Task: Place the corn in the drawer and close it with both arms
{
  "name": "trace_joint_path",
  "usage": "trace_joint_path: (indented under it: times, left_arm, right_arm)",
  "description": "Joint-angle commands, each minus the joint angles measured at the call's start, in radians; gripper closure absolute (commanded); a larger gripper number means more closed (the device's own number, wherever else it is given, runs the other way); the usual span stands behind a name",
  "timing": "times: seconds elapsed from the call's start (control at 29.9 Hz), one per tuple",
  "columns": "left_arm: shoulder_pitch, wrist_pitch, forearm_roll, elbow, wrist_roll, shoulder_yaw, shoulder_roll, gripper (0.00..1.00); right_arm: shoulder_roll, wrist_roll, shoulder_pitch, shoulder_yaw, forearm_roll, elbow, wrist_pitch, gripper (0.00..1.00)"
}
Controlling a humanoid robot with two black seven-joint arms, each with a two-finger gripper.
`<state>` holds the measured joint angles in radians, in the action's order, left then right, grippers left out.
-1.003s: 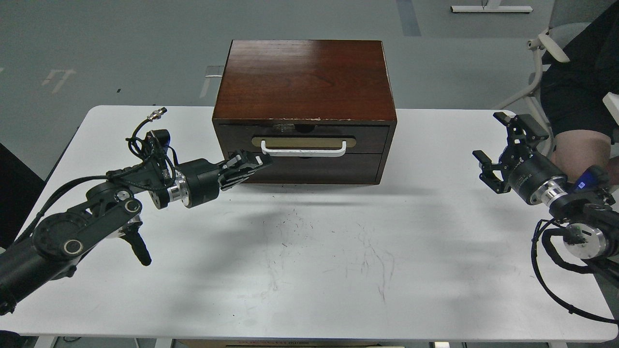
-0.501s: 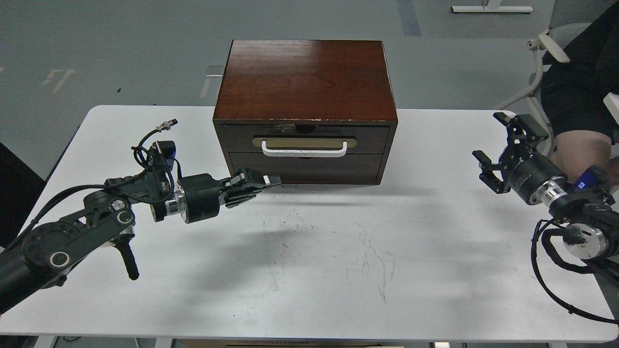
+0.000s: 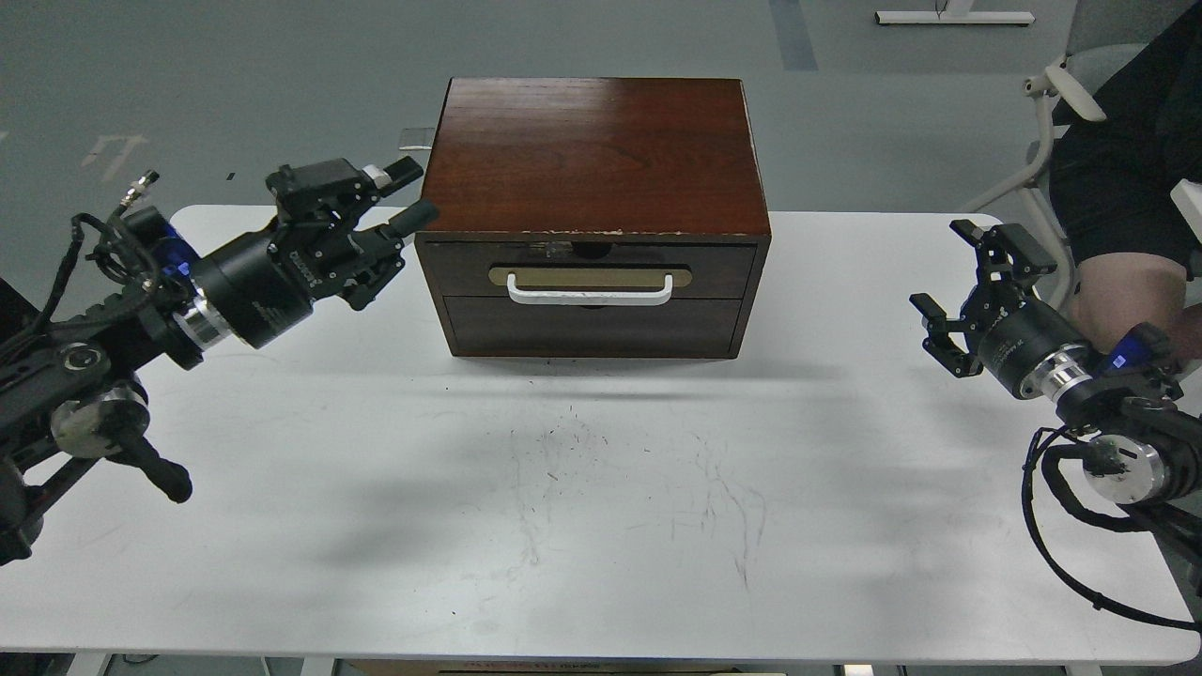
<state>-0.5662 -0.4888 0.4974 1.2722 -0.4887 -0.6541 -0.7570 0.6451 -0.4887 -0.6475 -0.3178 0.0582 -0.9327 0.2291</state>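
The dark brown cabinet [image 3: 592, 155] stands at the back middle of the white table [image 3: 601, 526]. Its upper drawer [image 3: 590, 268], with a white bar handle [image 3: 590, 291] on a tan plate, is pushed in flush with the front. No corn shows anywhere; it is out of view. My left gripper [image 3: 380, 221] is open and empty, raised just left of the cabinet's upper left corner. My right gripper [image 3: 953, 282] is open and empty, well to the right of the cabinet near the table's right edge.
A plain lower front panel [image 3: 592, 327] sits under the drawer. A seated person [image 3: 1122, 188] and a white chair [image 3: 1061, 103] are at the far right, close behind my right arm. The table surface in front of the cabinet has scuff marks [image 3: 639, 479].
My left gripper has pulled back from the cabinet's lower front, swung left and up to the cabinet's upper left corner, and opened. My right gripper shifted slightly. The drawer stays shut.
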Motion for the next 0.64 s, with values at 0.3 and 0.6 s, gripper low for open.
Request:
trace_joint_path:
  times: [0.3, 0.6]
  left_arm:
    - [0.146, 0.0, -0.166, -0.105, 0.0, -0.05, 0.001, 0.0]
    - [0.212, 0.0, -0.165, -0.139, 0.0, -0.114, 0.056, 0.0]
  right_arm:
    - [-0.074, 0.0, 0.0, -0.064, -0.001, 0.046, -0.004, 0.0]
    - [-0.113, 0.0, 0.0, -0.064, -0.001, 0.046, -0.004, 0.0]
